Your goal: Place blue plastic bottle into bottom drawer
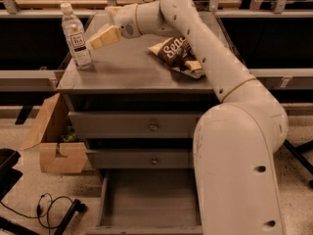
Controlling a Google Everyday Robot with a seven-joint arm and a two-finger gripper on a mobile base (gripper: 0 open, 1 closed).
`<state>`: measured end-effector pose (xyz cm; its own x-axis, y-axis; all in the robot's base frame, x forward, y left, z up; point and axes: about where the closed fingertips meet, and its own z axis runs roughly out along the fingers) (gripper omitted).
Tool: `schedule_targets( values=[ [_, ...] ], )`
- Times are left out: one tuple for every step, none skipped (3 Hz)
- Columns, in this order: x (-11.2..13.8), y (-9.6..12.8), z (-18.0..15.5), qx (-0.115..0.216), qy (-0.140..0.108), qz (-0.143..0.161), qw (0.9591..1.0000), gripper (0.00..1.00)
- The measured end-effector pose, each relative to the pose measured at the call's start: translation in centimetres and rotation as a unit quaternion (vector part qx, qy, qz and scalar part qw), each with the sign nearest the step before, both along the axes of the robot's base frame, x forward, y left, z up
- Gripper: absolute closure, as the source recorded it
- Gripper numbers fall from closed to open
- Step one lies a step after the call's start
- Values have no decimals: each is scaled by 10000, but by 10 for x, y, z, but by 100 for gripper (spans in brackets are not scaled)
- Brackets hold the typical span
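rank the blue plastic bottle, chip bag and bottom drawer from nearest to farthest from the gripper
The gripper hangs over the cabinet top, near its left edge.
1. blue plastic bottle, upright just beside it.
2. chip bag, farther right on the top.
3. bottom drawer, open near the floor.
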<state>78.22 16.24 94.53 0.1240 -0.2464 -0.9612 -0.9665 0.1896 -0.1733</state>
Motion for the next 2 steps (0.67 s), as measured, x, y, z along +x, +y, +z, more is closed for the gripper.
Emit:
schedule_targets(
  values=[
    [1,34,-4,216,133,160,9995,0],
    [-3,64,-1,539,143,341,9979,0]
  ],
)
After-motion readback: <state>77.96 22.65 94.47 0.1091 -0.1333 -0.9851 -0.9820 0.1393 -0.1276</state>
